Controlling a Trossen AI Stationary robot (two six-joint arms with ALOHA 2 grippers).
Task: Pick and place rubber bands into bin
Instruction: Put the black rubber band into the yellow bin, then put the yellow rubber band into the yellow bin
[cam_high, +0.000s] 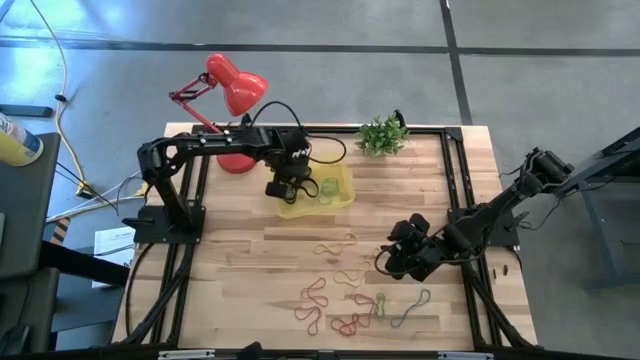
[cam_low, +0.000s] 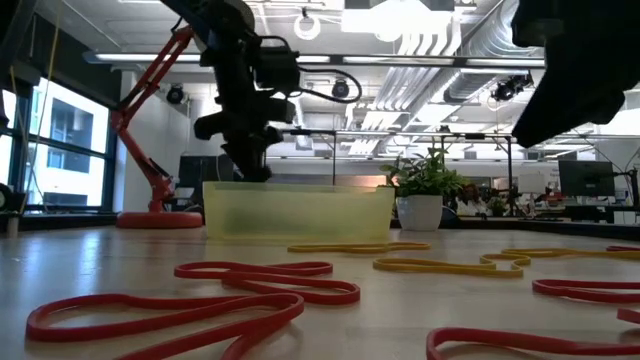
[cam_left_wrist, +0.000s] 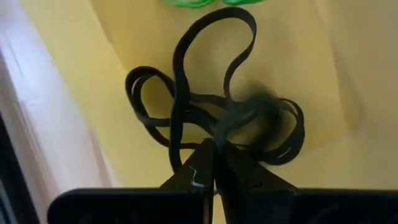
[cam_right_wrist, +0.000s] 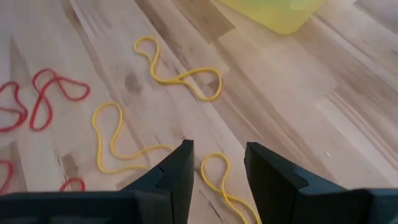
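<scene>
Drop step: left end effector (cam_left_wrist: 214, 163) over bin (cam_high: 342, 203) at 12 o'clock, clamped on black bands (cam_left_wrist: 211, 112); next needs release. Right end effector (cam_right_wrist: 217, 163) agape, empty, above yellow bands (cam_right_wrist: 180, 73).

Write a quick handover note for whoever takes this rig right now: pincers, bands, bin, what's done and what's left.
Left pincer: shut on a black rubber band, held over the yellow bin.
Right pincer: open, empty, hovering low over the loose yellow bands on the table.
Done: green bands are already in the bin.
Left: drop the black band, then collect the yellow, red and other bands at the table's near side.
</scene>
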